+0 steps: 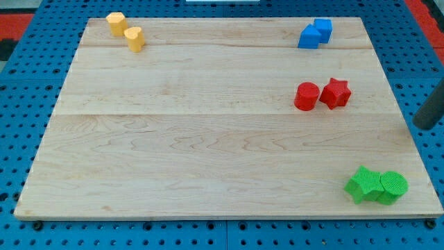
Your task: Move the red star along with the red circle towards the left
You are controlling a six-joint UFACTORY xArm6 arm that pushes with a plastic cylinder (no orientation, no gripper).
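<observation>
red circle point(306, 96) and red star point(336, 93) sit touching, right of centre on the wooden surface point(208, 139). no jaws here, just a rod; my tip point(420, 125) is at the right edge, well apart from both.

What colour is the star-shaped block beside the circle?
Red: the red star, right of the red circle, clearest in the camera view.

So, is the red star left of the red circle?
No, the red star sits on the view's right of the red circle, touching it.
</observation>
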